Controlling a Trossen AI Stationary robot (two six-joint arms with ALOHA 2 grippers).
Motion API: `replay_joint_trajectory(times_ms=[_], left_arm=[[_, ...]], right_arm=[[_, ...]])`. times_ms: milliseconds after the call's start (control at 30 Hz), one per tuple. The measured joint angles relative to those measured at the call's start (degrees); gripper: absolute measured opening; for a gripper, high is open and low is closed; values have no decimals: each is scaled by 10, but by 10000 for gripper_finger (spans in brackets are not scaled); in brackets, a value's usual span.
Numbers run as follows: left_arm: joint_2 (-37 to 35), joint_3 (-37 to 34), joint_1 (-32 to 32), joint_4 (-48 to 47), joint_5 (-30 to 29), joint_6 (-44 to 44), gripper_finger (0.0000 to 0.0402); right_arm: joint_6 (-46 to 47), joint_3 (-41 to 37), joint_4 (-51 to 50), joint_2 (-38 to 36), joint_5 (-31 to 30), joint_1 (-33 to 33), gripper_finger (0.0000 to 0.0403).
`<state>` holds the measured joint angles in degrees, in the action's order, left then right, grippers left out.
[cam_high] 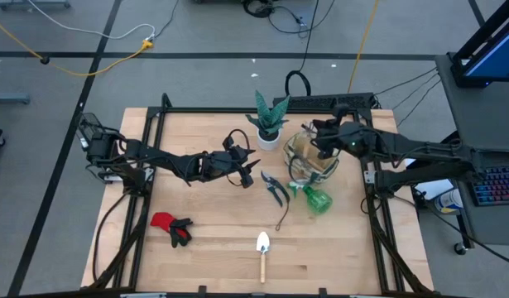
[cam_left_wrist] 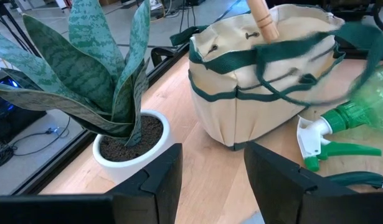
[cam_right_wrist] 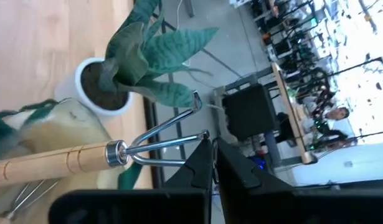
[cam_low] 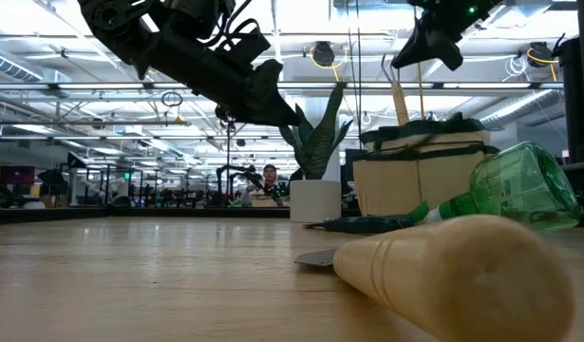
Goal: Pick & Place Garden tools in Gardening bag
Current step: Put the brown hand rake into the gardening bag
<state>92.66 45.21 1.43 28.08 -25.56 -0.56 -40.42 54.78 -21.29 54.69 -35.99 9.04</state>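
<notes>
Relative to the gardening bag (cam_high: 310, 159): the potted plant (cam_high: 270, 120) stood close beside it, leaving a narrow gap. The spray bottle (cam_high: 316, 199) lay against its base, pruning shears (cam_high: 275, 188) nearby. Bare tabletop (cam_high: 213, 240) remained open between gloves (cam_high: 172, 227) and trowel (cam_high: 262, 252).

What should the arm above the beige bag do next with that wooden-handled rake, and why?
Probably open the right gripper and let go. Its shut fingers seem to pinch a tine of the wooden-handled metal rake, whose handle already reaches down into the round beige fabric bag with dark green trim, so releasing would likely leave it stowed.
</notes>
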Motion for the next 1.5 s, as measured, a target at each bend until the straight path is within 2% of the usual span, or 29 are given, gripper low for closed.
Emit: replay_joint_trajectory(times_ms=[200,300,433,700,1167,1500], left_arm=[[0,0,0,0,0,0,177],[0,0,0,0,0,0,177],[0,0,0,0,0,0,177],[0,0,0,0,0,2,177],[0,0,0,0,0,1,177],[0,0,0,0,0,0,177]], right_arm=[[-42,0,60,-1,0,0,0],[-53,0,58,-1,-6,0,0],[-51,0,8,1,-50,0,0],[50,-5,-107,6,-28,0,0],[-34,-119,-63,34,-12,-2,0],[-35,-126,-31,77,10,-1,0]])
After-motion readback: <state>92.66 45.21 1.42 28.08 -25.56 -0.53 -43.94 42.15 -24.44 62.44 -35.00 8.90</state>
